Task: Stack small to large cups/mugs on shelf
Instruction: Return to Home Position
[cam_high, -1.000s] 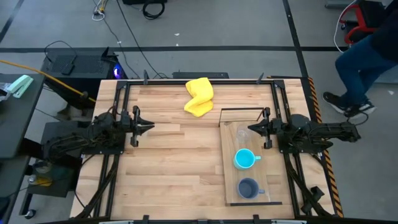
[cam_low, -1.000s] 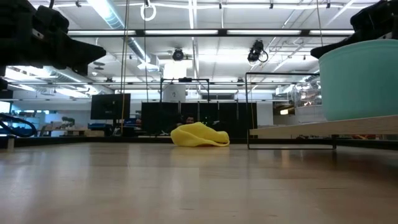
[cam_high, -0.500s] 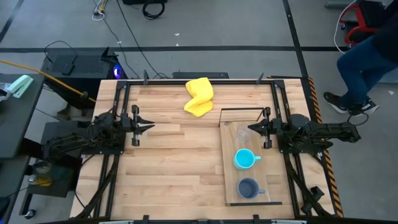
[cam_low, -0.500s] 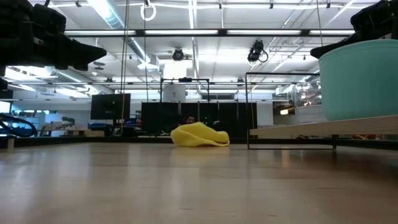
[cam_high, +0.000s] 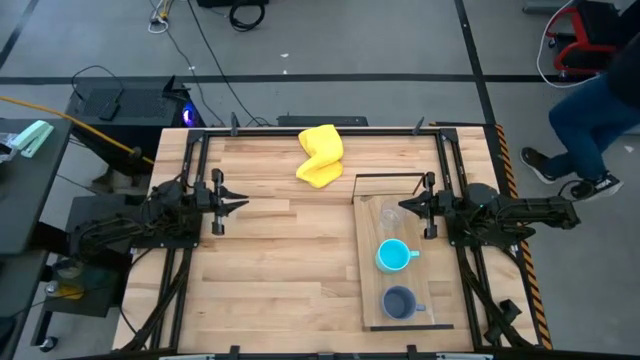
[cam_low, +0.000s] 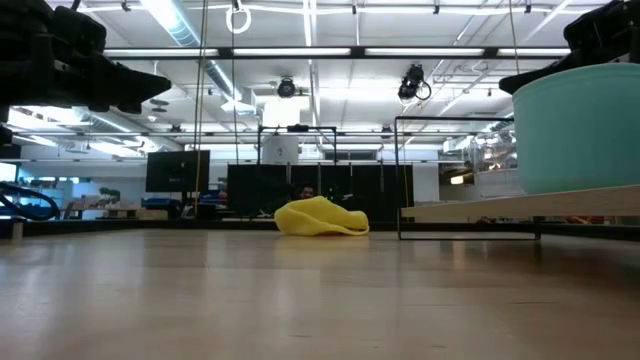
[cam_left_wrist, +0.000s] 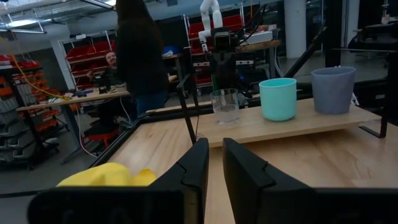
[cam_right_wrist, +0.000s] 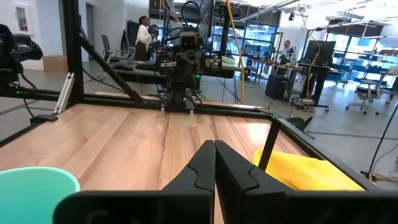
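A clear glass (cam_high: 391, 213), a cyan mug (cam_high: 393, 256) and a grey-blue mug (cam_high: 400, 302) stand upright in a row on the light-wood shelf (cam_high: 369, 275) at the table's right. The left wrist view shows the glass (cam_left_wrist: 225, 106), cyan mug (cam_left_wrist: 277, 98) and grey-blue mug (cam_left_wrist: 333, 89) side by side. My left gripper (cam_high: 243, 204) hovers level over the table's left, open by a narrow gap (cam_left_wrist: 216, 142), with nothing in it. My right gripper (cam_high: 403, 205) is shut (cam_right_wrist: 214, 144), level, just beside and above the glass, holding nothing.
A crumpled yellow cloth (cam_high: 320, 155) lies near the far edge, left of the shelf's black wire frame (cam_high: 385, 176). Bare wood spans the table's middle and near side (cam_high: 290, 280). A person (cam_high: 590, 110) walks on the floor beyond the table's right side.
My left gripper has rolled a little about its own pointing line while staying in place. The person beyond the table's right side has stepped farther right. The cups and the cloth have kept still.
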